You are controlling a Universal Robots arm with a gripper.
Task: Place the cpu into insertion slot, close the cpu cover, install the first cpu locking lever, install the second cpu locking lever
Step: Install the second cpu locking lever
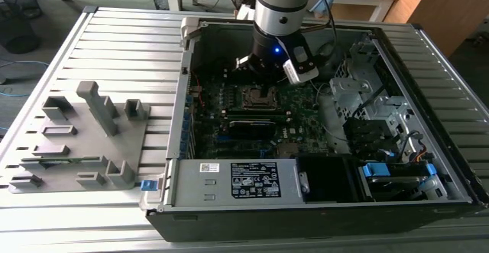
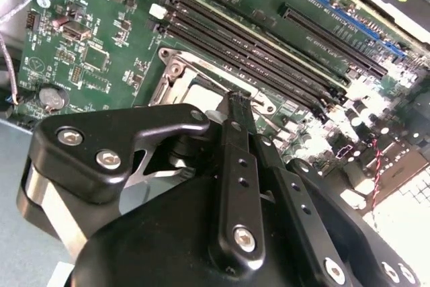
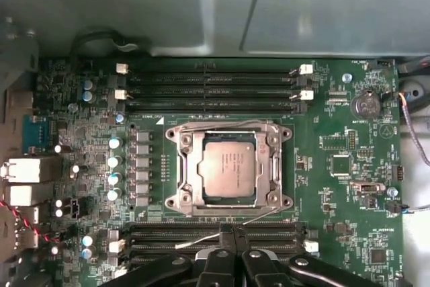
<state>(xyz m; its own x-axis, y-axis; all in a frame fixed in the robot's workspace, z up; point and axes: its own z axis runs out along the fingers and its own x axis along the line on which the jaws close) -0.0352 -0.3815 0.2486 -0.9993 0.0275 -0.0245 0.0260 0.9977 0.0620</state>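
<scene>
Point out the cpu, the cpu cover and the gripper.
cpu (image 3: pixel 229 170), first wrist view, middle of its silver-grey top.
cpu cover (image 3: pixel 187 171), first wrist view, one side bar of the metal frame around the chip.
gripper (image 3: pixel 230 234), first wrist view, between its fingertips.

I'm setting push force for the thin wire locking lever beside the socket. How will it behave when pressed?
The locking lever is a long thin wire, so it is probably springy and flexes. Its round, shiny metal looks likely to slip off the gripper.

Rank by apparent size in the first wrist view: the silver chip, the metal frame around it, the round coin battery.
1. Square silvery metal frame
2. Square silver-grey chip
3. Round silver coin battery
</scene>
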